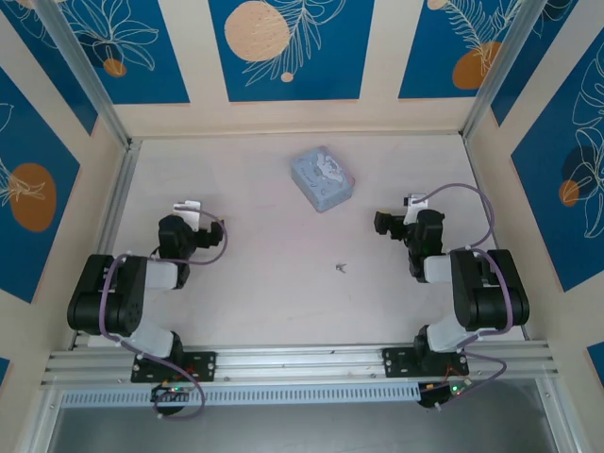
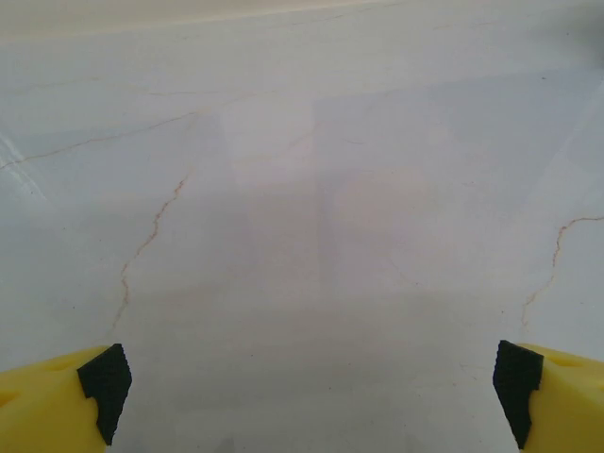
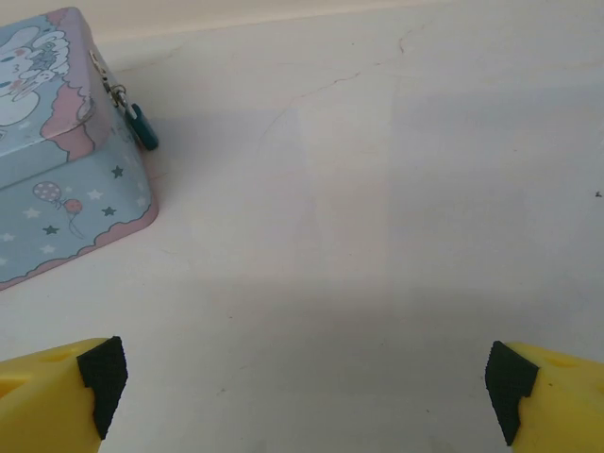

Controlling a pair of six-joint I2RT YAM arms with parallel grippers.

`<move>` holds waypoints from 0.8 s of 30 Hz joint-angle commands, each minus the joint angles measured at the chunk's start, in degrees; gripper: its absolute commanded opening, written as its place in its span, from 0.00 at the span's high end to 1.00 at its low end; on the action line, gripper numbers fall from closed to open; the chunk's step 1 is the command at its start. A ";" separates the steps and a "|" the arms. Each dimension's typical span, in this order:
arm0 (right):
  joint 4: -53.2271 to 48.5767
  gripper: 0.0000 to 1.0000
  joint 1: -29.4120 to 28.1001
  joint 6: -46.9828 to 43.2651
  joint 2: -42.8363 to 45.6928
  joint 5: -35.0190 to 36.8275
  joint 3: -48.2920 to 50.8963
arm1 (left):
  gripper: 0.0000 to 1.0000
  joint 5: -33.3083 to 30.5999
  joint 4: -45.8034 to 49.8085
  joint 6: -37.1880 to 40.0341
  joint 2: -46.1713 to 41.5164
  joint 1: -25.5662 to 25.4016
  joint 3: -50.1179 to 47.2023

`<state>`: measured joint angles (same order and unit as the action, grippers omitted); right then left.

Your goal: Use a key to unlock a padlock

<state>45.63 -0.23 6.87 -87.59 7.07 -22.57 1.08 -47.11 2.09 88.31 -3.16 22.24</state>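
Observation:
The padlock, tiny and teal-blue, hangs from the clasp on the side of a pale blue cartoon tin at the upper left of the right wrist view. The key is a small grey speck lying on the table between the two arms, in front of the tin. My left gripper is open over bare table, its black pads far apart. My right gripper is open too, with nothing between its fingers, and sits to the right of the tin and a little nearer than it. Both grippers are well away from the key.
The pale table is boxed in by side walls and a back wall with blue patterned panels. An aluminium rail runs along the near edge by the arm bases.

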 commanded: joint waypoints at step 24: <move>-37.58 0.00 2.03 18.58 12.39 7.26 -15.79 | 0.00 -0.38 25.98 -2.65 -12.04 0.72 10.11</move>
<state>25.17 0.73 13.63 -76.82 10.11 -31.42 1.04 -30.72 1.37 79.66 -3.16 29.15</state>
